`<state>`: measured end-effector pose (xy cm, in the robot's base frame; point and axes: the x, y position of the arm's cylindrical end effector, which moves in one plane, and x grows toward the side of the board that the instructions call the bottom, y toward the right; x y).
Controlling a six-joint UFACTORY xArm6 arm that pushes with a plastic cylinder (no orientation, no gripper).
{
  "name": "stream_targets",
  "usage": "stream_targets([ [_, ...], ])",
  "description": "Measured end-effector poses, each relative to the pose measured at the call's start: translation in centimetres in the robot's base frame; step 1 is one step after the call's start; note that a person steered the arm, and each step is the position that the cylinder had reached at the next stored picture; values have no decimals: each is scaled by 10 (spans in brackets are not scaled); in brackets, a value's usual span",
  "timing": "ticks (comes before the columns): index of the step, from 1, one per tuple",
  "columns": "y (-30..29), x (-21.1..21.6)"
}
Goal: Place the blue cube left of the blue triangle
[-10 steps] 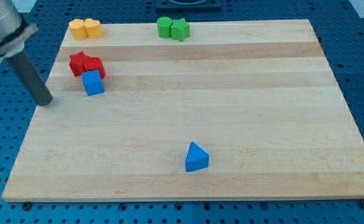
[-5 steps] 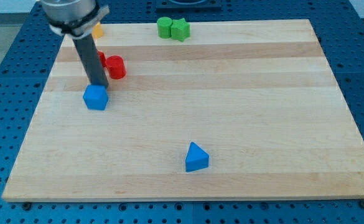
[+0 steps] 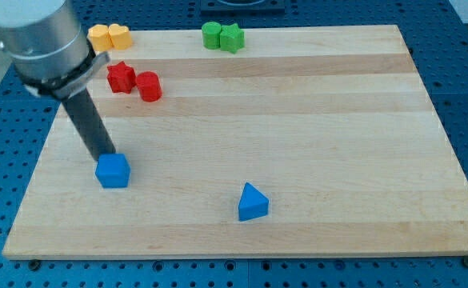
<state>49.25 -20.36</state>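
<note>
The blue cube [image 3: 113,170] lies on the wooden board [image 3: 298,136] at the lower left. My tip [image 3: 106,156] stands right at the cube's top edge, touching or nearly touching it. The blue triangle [image 3: 252,202] lies near the view's bottom centre, well to the right of the cube and a little lower.
A red star [image 3: 121,78] and a red cylinder [image 3: 149,86] sit at the upper left. Two yellow blocks [image 3: 109,36] lie at the top left corner. Two green blocks [image 3: 222,36] lie at the top centre.
My tip swept from the left edge to behind the blue cube and pushed it down the board, toward the view's bottom. The red blocks were nudged apart.
</note>
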Motion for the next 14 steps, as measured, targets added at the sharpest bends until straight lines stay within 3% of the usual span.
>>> stream_targets([
  [2,34,35],
  [3,8,29],
  [4,-27,43],
  [5,-25,65],
  [7,63,65],
  [9,79,63],
  [11,81,34],
  [14,123,45],
])
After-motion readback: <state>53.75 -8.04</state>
